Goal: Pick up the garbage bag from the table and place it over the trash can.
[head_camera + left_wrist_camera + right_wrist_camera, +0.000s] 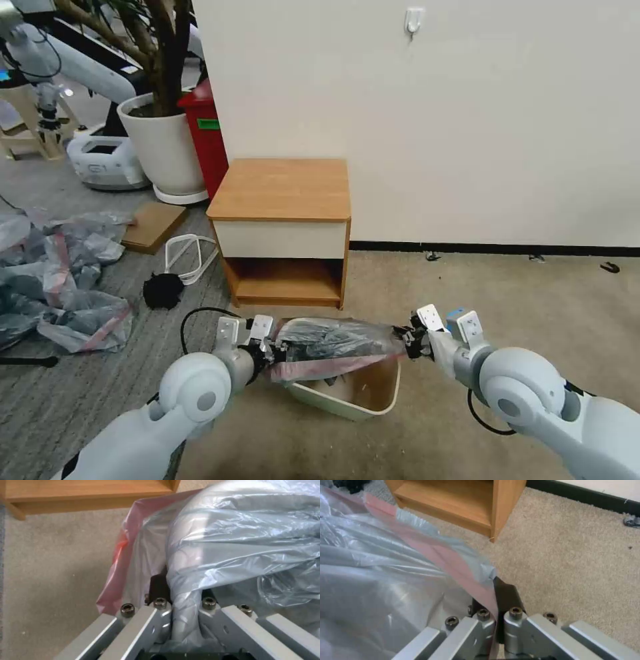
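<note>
The translucent grey garbage bag [333, 341] with its pink band is stretched sideways between my two grippers, just above the beige trash can [373, 400] on the carpet. My left gripper [279, 349] is shut on the bag's left rim, and its wrist view shows grey plastic pinched between the fingers [182, 605]. On the other side my right gripper [405, 341] is shut on the right rim, with the pink band [453, 562] running into its jaws. The wooden table [283, 190] stands behind the can, its top bare.
A heap of grey-and-pink bags [60, 280] lies on the floor at the left. A white planter [163, 143] and a red bin [207, 130] stand beside the table. A black cable [193, 317] and a black lump [162, 291] lie near my left arm. Open carpet stretches to the right.
</note>
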Tool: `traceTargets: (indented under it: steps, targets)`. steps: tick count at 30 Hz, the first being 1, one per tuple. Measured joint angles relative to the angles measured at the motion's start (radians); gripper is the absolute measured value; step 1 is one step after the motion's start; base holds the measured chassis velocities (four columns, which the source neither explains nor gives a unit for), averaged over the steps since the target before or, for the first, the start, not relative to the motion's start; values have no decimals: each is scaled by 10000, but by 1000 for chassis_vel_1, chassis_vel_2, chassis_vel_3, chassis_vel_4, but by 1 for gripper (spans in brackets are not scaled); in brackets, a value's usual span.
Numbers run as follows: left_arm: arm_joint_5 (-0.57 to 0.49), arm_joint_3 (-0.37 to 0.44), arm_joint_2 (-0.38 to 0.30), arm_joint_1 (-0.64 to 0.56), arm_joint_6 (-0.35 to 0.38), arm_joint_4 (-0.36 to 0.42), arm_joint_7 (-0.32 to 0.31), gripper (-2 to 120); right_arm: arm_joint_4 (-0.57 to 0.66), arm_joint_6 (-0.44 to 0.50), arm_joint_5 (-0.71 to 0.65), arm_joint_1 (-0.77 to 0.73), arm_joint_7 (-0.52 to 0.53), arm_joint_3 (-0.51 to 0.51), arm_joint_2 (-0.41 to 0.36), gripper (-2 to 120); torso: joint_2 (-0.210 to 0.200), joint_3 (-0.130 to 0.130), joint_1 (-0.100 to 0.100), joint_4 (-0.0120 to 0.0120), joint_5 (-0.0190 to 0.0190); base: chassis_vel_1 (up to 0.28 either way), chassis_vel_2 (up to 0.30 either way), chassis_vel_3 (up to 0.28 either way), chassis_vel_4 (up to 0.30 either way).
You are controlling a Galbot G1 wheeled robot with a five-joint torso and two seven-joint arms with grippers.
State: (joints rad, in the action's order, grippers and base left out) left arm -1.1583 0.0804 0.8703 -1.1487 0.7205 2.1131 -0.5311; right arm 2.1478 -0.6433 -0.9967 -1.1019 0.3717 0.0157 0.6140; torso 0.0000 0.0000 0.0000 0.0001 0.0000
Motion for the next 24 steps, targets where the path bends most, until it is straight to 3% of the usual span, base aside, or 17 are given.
traceTargets:
  steps: [16, 24]
  targets:
    - [174, 795, 257, -111, -292, -62, 422, 4, -51, -45, -498, -122, 313, 130, 53, 0, 0, 0, 0, -1, 0, 0, 0, 0, 0]
    - [271, 1268, 834, -156, -466, -188, 420, 4, -34, -93, -811, -207, 608, 135, 361, 0, 0, 0, 0, -1, 0, 0, 0, 0, 0]
